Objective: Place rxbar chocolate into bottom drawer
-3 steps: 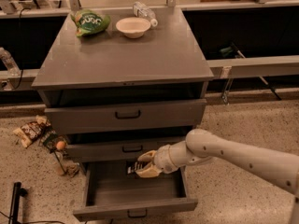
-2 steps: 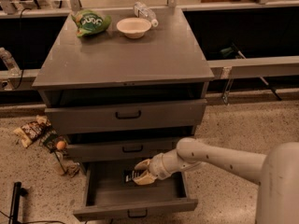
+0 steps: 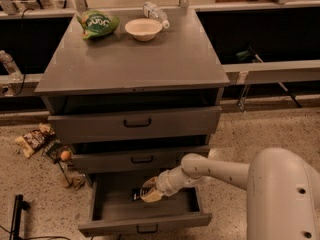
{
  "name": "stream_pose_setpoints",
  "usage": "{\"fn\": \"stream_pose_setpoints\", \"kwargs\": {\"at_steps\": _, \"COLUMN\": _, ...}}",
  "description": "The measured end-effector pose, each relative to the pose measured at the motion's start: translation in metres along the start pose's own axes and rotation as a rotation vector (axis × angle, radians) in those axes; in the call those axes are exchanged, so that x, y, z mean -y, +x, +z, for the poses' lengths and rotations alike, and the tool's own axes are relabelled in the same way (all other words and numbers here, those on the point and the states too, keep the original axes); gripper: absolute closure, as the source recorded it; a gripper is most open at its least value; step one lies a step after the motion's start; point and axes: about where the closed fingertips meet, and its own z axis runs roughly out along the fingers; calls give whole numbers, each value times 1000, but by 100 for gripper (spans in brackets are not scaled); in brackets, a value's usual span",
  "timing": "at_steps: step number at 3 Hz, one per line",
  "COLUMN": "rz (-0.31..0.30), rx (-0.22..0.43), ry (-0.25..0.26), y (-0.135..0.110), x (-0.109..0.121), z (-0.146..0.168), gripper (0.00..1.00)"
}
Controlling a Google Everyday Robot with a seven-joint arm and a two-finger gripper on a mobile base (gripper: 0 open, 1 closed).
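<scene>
The bottom drawer (image 3: 145, 223) of the grey cabinet is pulled open. My gripper (image 3: 146, 194) reaches down into it from the right, over the drawer's floor. The rxbar chocolate (image 3: 136, 194), a small black wrapper, shows at the gripper's left side, low inside the drawer. The fingers close around it, and I cannot tell whether it rests on the drawer floor.
On the cabinet top (image 3: 135, 64) stand a green snack bag (image 3: 96, 23), a pale bowl (image 3: 143, 29) and a clear bottle (image 3: 156, 13). The two upper drawers (image 3: 136, 124) are pulled out a little. Wrappers (image 3: 33, 140) and small litter lie on the floor at the left.
My arm has swung in from the right and reached lower and further left into the bottom drawer, carrying the black bar down with it.
</scene>
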Motion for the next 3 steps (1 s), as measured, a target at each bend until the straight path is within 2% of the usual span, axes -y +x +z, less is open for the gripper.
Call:
{"fn": "stream_pose_setpoints", "kwargs": {"at_steps": 1, "rz": 22, "rx": 37, "ry": 23, "y": 16, "x": 7, "z": 13, "gripper": 100}}
{"fn": "stream_pose_setpoints", "kwargs": {"at_steps": 2, "rz": 16, "rx": 21, "ry": 80, "y": 42, "x": 27, "z": 26, "gripper": 100}}
{"fn": "stream_pose_setpoints", "kwargs": {"at_steps": 3, "rz": 5, "rx": -3, "ry": 96, "y": 68, "x": 45, "z": 45, "gripper": 100}}
